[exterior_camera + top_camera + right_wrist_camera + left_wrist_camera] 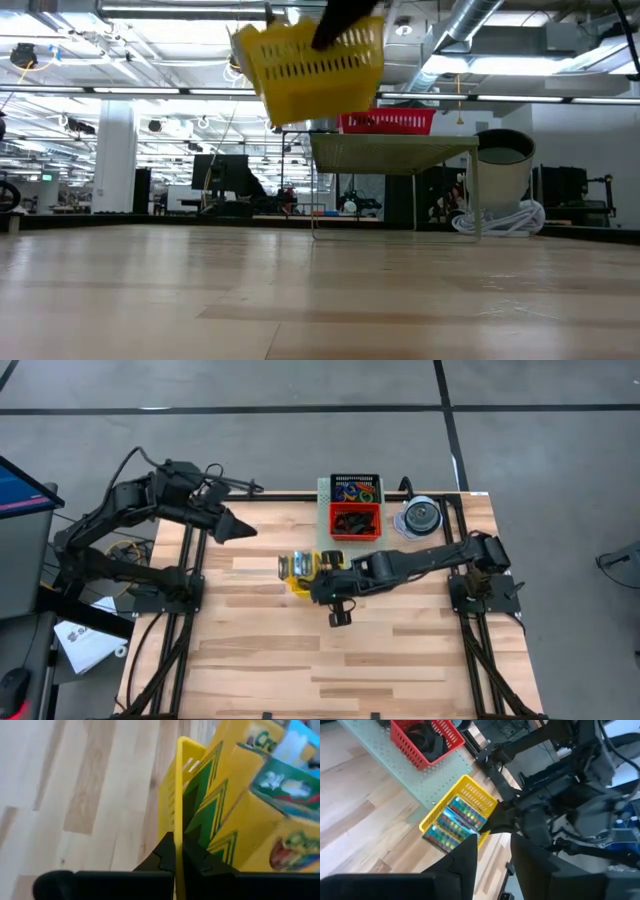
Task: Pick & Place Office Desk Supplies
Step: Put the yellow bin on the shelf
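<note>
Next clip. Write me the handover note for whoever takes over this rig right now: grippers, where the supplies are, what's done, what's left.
Right gripper: shut on the rim of the yellow basket, holding it tilted in the air above the table.
Left gripper: holds nothing, hovering over the table's far left part.
Supplies: crayon boxes and packets are inside the yellow basket. The red basket, with dark items, and the black basket, with coloured loops, sit on the green perforated stand at the far edge.
Done: yellow basket loaded and lifted.
Left: set the yellow basket down, apparently beside the others.
</note>
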Controlling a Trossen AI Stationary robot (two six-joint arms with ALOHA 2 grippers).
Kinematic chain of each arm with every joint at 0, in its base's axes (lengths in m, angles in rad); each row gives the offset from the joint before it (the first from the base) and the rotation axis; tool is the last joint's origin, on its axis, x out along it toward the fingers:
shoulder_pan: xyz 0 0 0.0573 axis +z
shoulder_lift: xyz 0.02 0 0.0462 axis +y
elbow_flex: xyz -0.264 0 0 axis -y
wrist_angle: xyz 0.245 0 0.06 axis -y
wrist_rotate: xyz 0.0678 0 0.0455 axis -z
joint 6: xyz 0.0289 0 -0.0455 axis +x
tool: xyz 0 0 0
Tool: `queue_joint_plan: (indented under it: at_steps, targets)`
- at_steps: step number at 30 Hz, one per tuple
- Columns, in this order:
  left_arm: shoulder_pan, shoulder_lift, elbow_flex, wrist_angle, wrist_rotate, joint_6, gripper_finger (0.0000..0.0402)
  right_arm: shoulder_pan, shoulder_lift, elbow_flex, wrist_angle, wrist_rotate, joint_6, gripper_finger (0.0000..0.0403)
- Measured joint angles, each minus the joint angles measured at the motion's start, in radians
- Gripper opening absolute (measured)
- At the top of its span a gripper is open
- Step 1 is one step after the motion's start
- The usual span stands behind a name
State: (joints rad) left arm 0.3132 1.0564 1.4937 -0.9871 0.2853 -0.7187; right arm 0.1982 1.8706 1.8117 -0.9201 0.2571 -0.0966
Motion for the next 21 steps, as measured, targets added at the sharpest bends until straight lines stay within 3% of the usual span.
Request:
queue_joint_plan:
  at_steps: [4,11,21]
  targets:
    - [-0.066,0.001,-0.001,0.0,-0.074,0.005,0.0107,0.014,-0.046,-0.1,0.064,0.028,0.108,0.0]
    - [-0.188,0.001,-0.001,0.0,-0.227,0.015,0.0106,0.024,-0.258,-0.337,0.192,0.085,0.254,0.0]
    - [-0.322,0.001,-0.082,0.002,-0.423,-0.011,0.0106,0.022,-0.443,-0.591,0.282,0.031,0.218,0.0]
